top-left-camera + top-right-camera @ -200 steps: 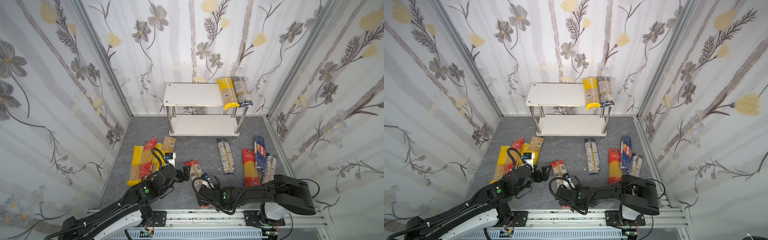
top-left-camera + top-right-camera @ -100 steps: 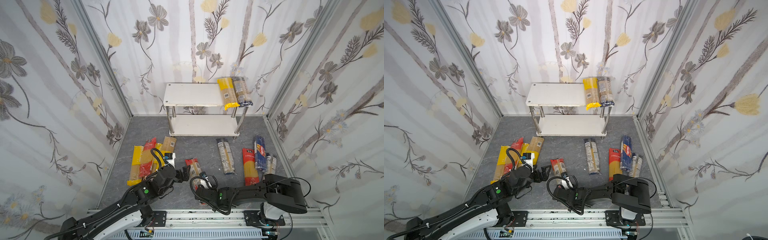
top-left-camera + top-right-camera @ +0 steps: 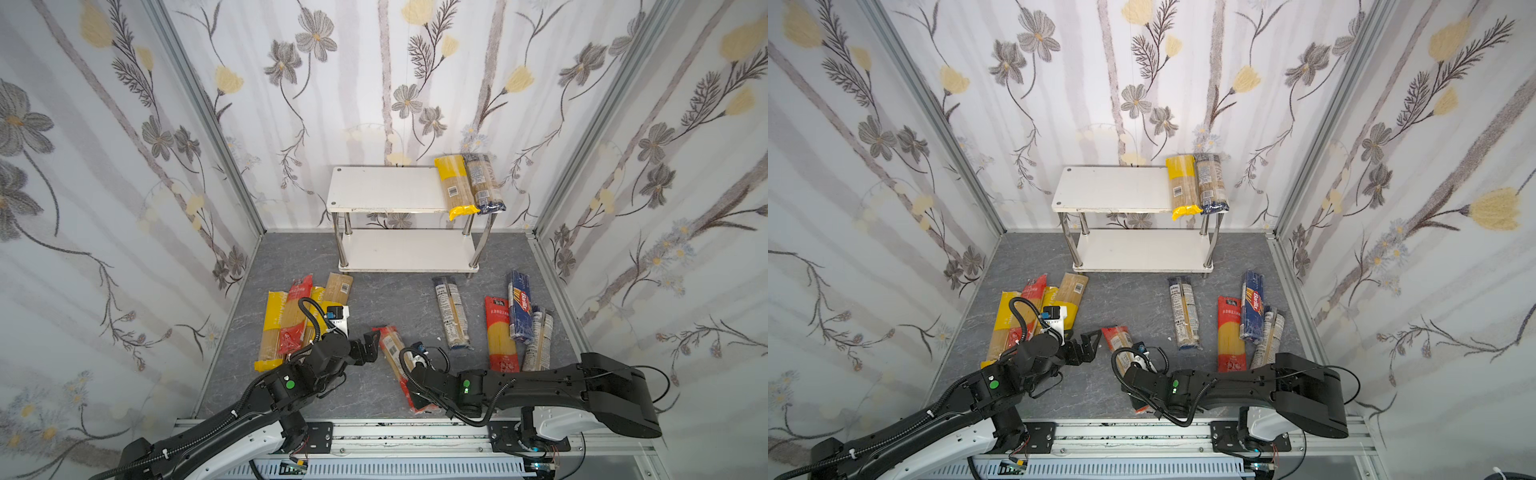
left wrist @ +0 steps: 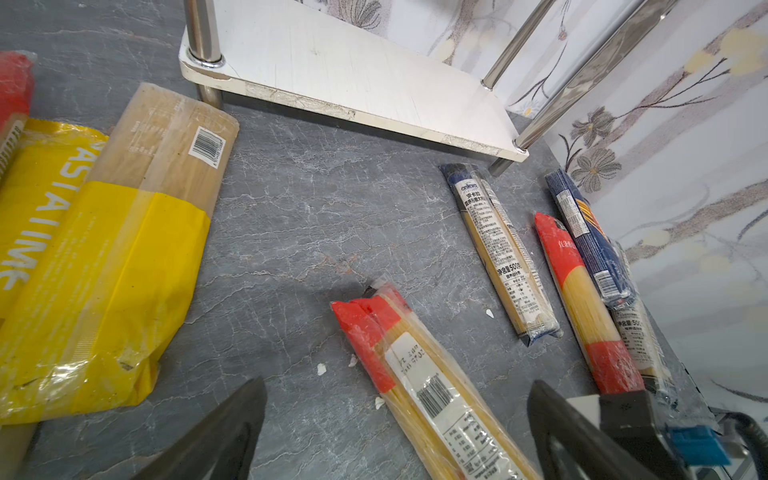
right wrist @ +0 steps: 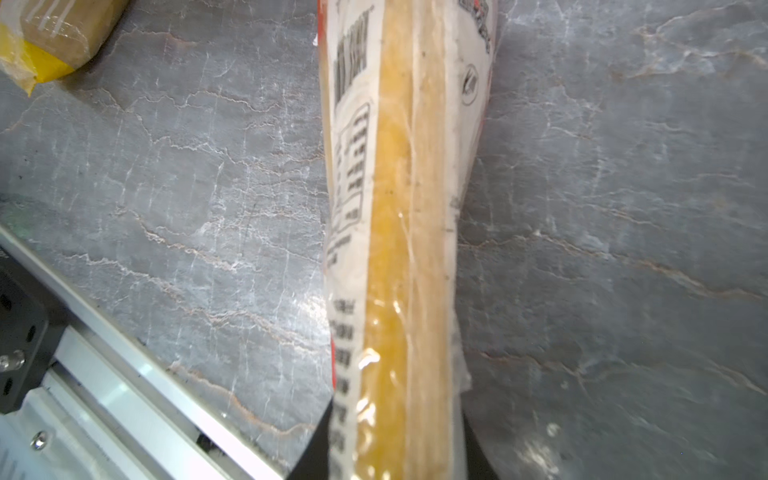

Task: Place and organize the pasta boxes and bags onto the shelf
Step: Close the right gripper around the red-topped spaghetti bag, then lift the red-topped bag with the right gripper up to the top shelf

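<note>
Robot test booth, wallpapered panels (image 3: 104,208), aluminium frame (image 3: 415,430)

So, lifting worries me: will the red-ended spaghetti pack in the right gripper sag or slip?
Likely stiff: the red-ended spaghetti pack shows straight, tightly bundled strands. Its glossy film could slip in the right gripper. Being long, it may tilt if held off-centre.

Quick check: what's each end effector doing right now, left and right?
Left end effector: open, holding nothing.
Right end effector: closed on the red-ended spaghetti pack.
</note>
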{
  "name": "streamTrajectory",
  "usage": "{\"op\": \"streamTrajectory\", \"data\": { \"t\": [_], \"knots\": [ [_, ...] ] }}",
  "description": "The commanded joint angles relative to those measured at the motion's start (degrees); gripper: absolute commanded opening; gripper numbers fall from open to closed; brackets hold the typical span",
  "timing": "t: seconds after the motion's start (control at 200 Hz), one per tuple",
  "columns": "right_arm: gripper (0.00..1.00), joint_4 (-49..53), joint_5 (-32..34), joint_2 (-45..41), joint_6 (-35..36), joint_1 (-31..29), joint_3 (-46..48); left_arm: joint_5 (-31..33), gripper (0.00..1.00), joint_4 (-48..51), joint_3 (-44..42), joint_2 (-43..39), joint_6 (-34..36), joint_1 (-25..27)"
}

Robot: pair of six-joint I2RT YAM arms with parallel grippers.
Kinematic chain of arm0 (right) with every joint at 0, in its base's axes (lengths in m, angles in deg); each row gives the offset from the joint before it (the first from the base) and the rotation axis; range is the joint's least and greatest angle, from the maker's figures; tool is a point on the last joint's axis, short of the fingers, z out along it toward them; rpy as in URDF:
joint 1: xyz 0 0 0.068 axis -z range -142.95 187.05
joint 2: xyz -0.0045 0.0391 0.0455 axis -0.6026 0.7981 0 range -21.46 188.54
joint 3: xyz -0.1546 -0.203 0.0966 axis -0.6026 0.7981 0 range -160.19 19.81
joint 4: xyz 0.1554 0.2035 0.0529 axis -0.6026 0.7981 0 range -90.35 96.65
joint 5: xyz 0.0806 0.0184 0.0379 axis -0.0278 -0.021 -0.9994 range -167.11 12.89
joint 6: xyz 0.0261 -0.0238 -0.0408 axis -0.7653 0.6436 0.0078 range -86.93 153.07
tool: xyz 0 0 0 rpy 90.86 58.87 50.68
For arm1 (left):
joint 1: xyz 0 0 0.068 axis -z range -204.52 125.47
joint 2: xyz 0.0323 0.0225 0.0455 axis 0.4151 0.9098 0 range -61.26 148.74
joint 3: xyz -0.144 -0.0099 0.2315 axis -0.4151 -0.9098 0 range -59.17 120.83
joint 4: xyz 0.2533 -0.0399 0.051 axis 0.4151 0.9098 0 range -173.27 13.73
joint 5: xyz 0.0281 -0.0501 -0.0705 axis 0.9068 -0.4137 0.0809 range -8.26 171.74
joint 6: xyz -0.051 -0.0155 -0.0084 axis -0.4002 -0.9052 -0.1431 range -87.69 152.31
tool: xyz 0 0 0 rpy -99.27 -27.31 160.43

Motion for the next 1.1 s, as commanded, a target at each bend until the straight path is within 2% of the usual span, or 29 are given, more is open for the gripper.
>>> {"op": "streamTrajectory", "data": {
  "t": [0.0, 0.305, 0.53, 0.809, 1.094],
  "knots": [
    [0.15, 0.0, 3.3, -5.2, 2.1, 1.4, -0.5, 1.9, 1.00, 0.0, 0.2, -0.3, 0.0, -0.1],
    [0.16, 12.9, 11.0, -21.8, 9.7, 6.8, -6.8, 3.2, 1.00, 0.0, 2.0, 2.1, 1.2, -0.1],
    [0.17, 19.9, 15.5, -24.8, 19.0, 12.1, -22.5, 3.6, 1.00, -0.1, 4.6, 5.5, 2.5, -0.1],
    [0.18, 21.7, 13.2, -15.8, 31.5, 22.6, -44.0, 2.7, 1.00, -0.1, 12.0, 8.6, 6.3, -0.1],
    [0.19, 22.9, 8.0, 2.3, 38.7, 33.5, -69.4, 2.7, 1.00, 0.2, 30.6, 18.7, 16.9, -0.4]
  ]
}}
